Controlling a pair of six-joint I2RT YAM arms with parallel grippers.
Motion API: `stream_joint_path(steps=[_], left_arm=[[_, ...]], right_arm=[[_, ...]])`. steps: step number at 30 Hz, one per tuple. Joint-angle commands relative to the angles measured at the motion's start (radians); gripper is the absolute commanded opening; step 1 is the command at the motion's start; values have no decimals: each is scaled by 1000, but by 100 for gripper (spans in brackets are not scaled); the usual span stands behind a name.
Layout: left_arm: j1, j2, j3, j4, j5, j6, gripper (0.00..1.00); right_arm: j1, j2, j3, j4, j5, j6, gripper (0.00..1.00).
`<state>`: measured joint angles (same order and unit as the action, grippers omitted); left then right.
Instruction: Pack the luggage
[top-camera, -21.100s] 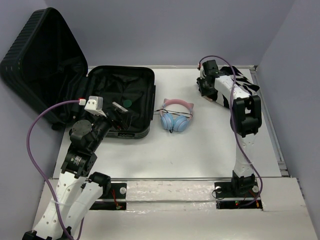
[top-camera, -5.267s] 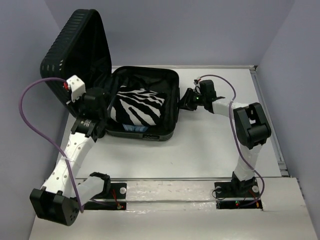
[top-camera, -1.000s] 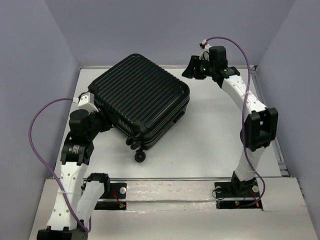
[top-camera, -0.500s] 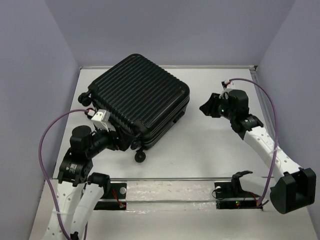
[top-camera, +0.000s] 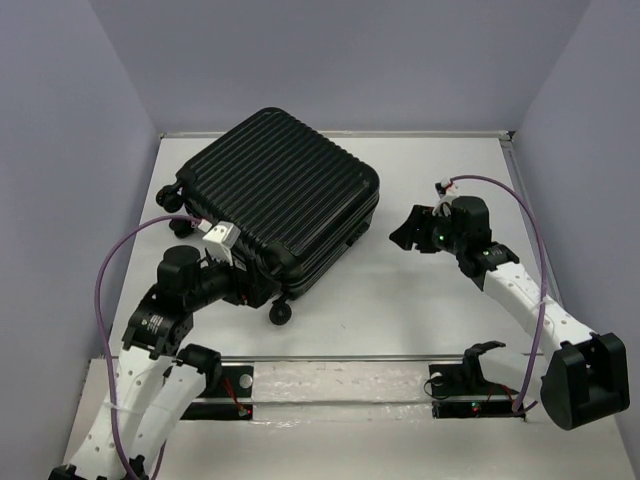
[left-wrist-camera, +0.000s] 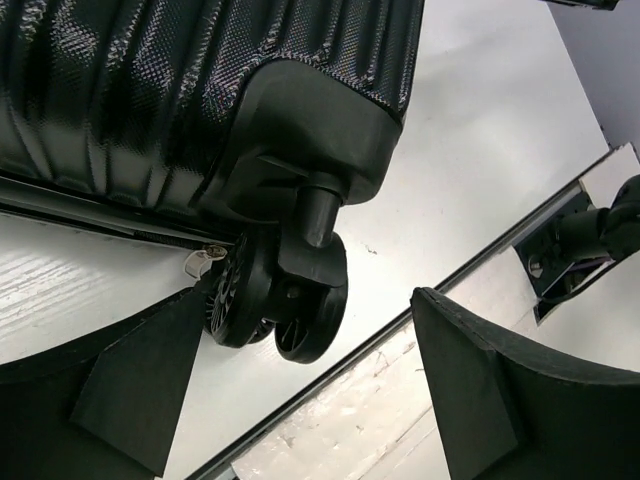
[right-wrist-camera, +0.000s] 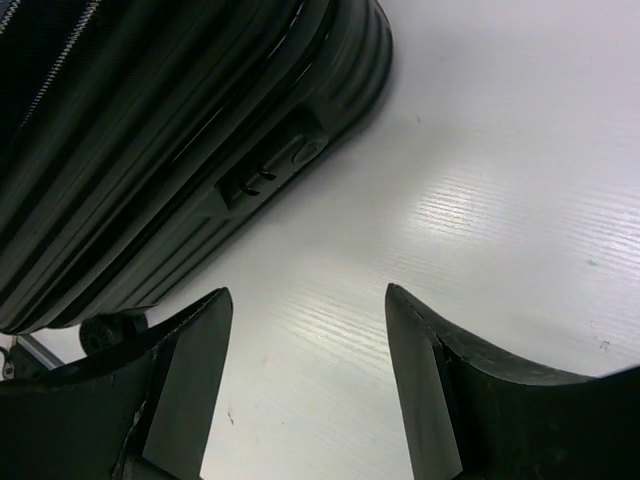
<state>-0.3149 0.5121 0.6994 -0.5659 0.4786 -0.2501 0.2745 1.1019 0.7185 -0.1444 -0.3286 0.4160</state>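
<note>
The luggage (top-camera: 280, 190) is a large black ribbed suitcase lying shut on the white table, turned at an angle. A caster wheel (top-camera: 280, 313) sticks out from its near corner. My left gripper (top-camera: 247, 289) hovers open just left of that corner. In the left wrist view the luggage (left-wrist-camera: 180, 90) fills the top, and the caster wheel (left-wrist-camera: 290, 300) sits between and just beyond the fingers of my left gripper (left-wrist-camera: 308, 330), untouched. My right gripper (top-camera: 403, 235) is open to the right of the case, apart from it. The right wrist view shows my right gripper (right-wrist-camera: 305, 300) over bare table, with the luggage (right-wrist-camera: 150, 150) and its lock (right-wrist-camera: 270, 172) ahead.
A metal rail (top-camera: 350, 357) runs along the table's near edge between the arm bases. Purple walls close in the left, back and right sides. A purple cable (top-camera: 115, 270) loops off the left arm and another cable (top-camera: 530, 230) arcs over the right arm.
The right arm has swung from the far back down to the luggage's right side, then edged left. The left gripper has shifted slightly right by the caster. The luggage has been shut and turned.
</note>
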Motion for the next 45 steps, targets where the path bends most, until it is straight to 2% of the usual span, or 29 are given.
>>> stream_joint_path(steps=[1,6,12,16,17,18,21,22,24,26,29,30,33,35,36,39,40,42,44,45], left_arm=[[-16,52,-5,31,28,14,94],[-67,107,-6,29,22,12,89],[-107,176,9,38,5,12,85],[-136,213,23,55,-26,9,75],[-141,220,23,63,-31,5,71],[-142,221,23,83,-32,-1,59],[-148,224,22,130,-9,-38,31],[-151,220,15,156,9,-55,19],[-167,227,14,225,49,-98,8],[-205,252,26,279,48,-135,6],[-275,287,51,362,38,-172,6],[-335,320,70,404,29,-195,6],[-441,409,115,472,-29,-228,6],[-463,463,155,555,-61,-256,6],[-466,479,164,593,-60,-271,6],[-467,522,204,710,-119,-328,6],[-467,529,209,727,-120,-328,6],[-467,549,209,761,-159,-356,6],[-466,559,201,802,-198,-394,6],[-466,562,190,825,-205,-415,6]], right_arm=[[3,-2,-5,81,-43,-6,69],[3,29,9,98,-47,-3,69],[3,121,35,170,-122,29,69],[26,182,73,204,-161,44,69],[38,194,81,219,-155,46,69],[51,228,100,226,-153,47,68],[71,279,122,268,-173,69,67],[71,294,127,290,-176,75,63],[71,349,163,322,-155,73,54],[71,429,248,327,-151,51,47],[71,544,396,330,-161,27,43],[71,570,436,328,-165,14,41],[71,653,598,275,-171,-26,41],[71,665,645,179,-141,-66,45],[71,636,622,161,-127,-72,54],[71,520,467,160,-37,-74,67],[71,489,466,160,-36,-63,67],[71,422,324,199,-18,-28,67],[112,316,165,277,0,-3,60],[130,282,116,302,8,21,54]])
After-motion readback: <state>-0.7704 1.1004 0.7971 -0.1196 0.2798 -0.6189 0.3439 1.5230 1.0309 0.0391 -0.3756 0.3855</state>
